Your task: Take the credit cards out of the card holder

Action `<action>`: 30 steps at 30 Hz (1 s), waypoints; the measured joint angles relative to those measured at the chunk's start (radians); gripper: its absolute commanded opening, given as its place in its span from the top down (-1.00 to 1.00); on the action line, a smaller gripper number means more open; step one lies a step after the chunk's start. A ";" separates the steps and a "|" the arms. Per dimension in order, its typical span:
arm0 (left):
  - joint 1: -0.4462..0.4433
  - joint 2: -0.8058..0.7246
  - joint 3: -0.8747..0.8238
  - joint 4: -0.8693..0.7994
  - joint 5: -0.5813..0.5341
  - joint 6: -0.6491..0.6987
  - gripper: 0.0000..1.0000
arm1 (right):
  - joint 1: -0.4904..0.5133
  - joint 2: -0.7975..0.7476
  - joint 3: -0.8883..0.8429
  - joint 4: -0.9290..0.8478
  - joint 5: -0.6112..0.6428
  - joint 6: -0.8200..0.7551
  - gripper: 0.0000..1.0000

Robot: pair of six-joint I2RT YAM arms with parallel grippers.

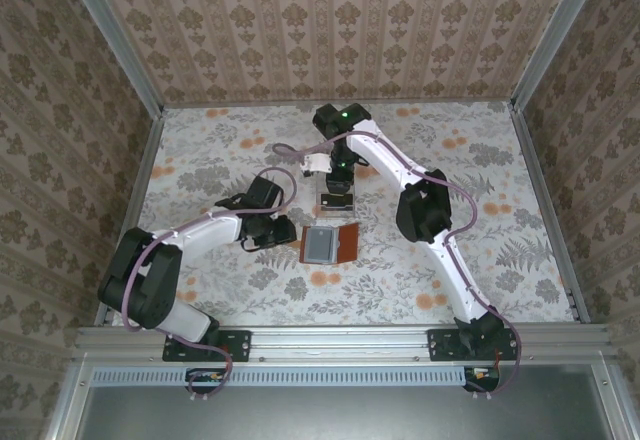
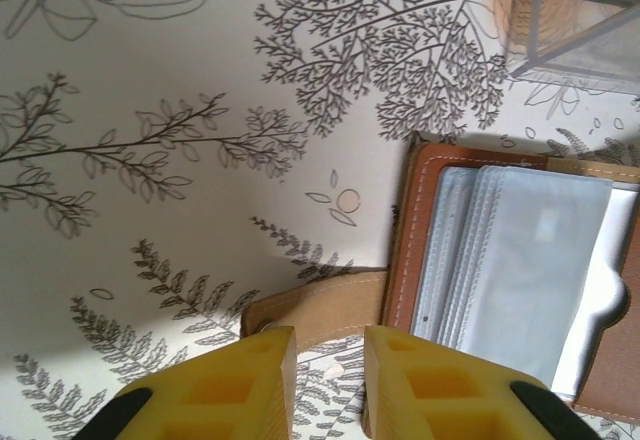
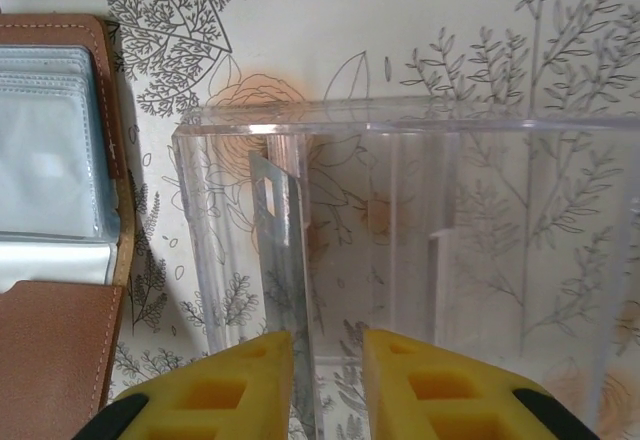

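Inside, one credit card [image 3: 281,260] stands in the clear tray [image 3: 430,118].

On the near side of the wallet [image 1: 330,244] the tabletop [image 1: 330,295] lies bare. A clear tray [image 1: 337,201] stands just beyond its far edge, beneath the right gripper [image 3: 327,360]; the left gripper [image 2: 328,355] crowds its left edge.

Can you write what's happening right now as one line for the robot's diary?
wallet: open, flat | left gripper: at strap | right gripper: at clear tray | card: on edge in tray, between fingers
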 measured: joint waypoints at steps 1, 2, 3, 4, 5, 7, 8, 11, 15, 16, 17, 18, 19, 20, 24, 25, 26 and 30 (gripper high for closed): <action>-0.001 0.000 0.003 0.000 0.000 0.000 0.48 | 0.000 -0.010 -0.011 0.012 0.005 0.000 0.48; -0.002 0.000 0.005 0.000 0.000 0.000 0.48 | 0.000 -0.017 -0.021 0.023 0.007 0.001 0.48; -0.002 0.000 0.006 0.000 0.000 0.000 0.48 | 0.000 -0.025 -0.033 0.034 0.010 0.001 0.48; -0.002 0.002 0.007 0.000 0.000 0.000 0.48 | 0.000 -0.032 -0.044 0.045 0.012 0.000 0.49; -0.003 0.005 0.008 0.000 0.000 0.000 0.48 | 0.000 -0.035 -0.053 0.055 0.013 0.000 0.49; -0.006 0.013 0.011 0.000 0.000 0.000 0.48 | 0.000 -0.037 -0.071 0.073 0.014 0.001 0.49; -0.007 0.016 0.012 0.000 0.000 0.000 0.48 | 0.000 -0.037 -0.081 0.080 0.014 0.001 0.48; -0.008 0.018 0.012 0.000 0.000 0.000 0.48 | 0.000 -0.037 -0.116 0.097 0.018 0.001 0.47; -0.008 0.018 0.013 0.000 0.000 0.000 0.48 | 0.000 -0.037 -0.142 0.119 0.026 0.003 0.45; -0.010 0.018 0.013 0.000 0.000 0.000 0.48 | 0.000 -0.037 -0.145 0.120 0.027 0.004 0.43; -0.012 0.018 0.013 0.000 0.000 0.000 0.48 | 0.000 -0.038 -0.146 0.121 0.028 0.004 0.42; -0.013 0.018 0.014 -0.001 0.000 0.000 0.48 | 0.001 -0.039 -0.147 0.121 0.029 0.004 0.41; -0.014 0.018 0.015 -0.001 0.000 0.000 0.48 | 0.001 -0.039 -0.147 0.122 0.029 0.005 0.40; -0.018 0.019 0.017 -0.002 0.001 0.000 0.48 | 0.001 -0.040 -0.148 0.122 0.030 0.008 0.39; -0.027 0.022 0.029 -0.002 0.002 0.000 0.49 | 0.001 -0.074 -0.179 0.153 0.034 0.032 0.35; -0.033 0.026 0.035 -0.003 0.004 0.000 0.49 | 0.001 -0.095 -0.201 0.169 0.036 0.046 0.34; -0.038 0.032 0.042 -0.002 0.005 0.000 0.49 | 0.001 -0.118 -0.227 0.185 0.036 0.058 0.33; -0.061 0.061 0.078 -0.002 0.009 0.002 0.50 | 0.001 -0.265 -0.397 0.290 0.035 0.158 0.28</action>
